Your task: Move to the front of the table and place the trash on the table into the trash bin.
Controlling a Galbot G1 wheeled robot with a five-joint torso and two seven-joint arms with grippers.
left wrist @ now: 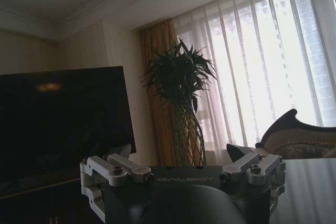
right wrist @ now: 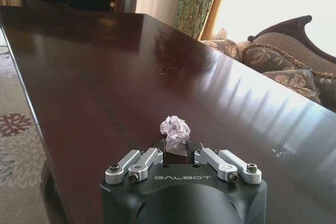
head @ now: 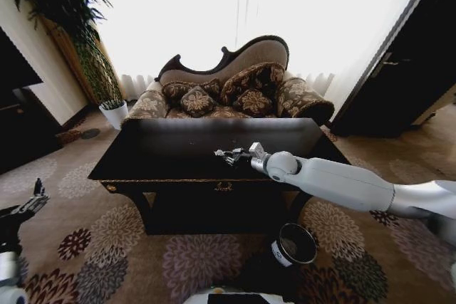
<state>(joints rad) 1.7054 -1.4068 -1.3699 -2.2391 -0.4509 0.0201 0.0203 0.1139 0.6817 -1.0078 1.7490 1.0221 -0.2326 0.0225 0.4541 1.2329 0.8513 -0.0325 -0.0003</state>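
Trash bin (head: 293, 245) nearest, on the carpet at the robot's right front, just below the counter's front edge and under the right forearm; round, black, white label on its side; mouth open upward; interior dark, contents cannot be told.

Left end effector (head: 37, 197) low at the robot's left, over the carpet, well clear of the counter (head: 178, 158); left wrist view has it aimed at the room — dark screen, tall plant, curtains; fingers look spread wide, nothing between them; idle.

Right end effector (head: 229, 156) out over the counter top, right arm reaching in from the robot's right; right wrist view puts a white crumpled tissue (right wrist: 176, 129) right at the fingertips, sitting in the gap between the two fingers; fingers narrow, either side of the tissue's base; whether they already press it or merely flank it cannot be told from here.

Key relation: tissue lies straight ahead of the right end effector, on its centre line, touching or nearly so; roughly round wad, no long axis to align with; right arm far nearer than left; bin lies back toward the robot and down from the grasp point.

Counter surface beyond the tissue glossy, dark; no other litter made out.

Patterned sofa (head: 235, 90) behind the counter; bright curtained window farthest.
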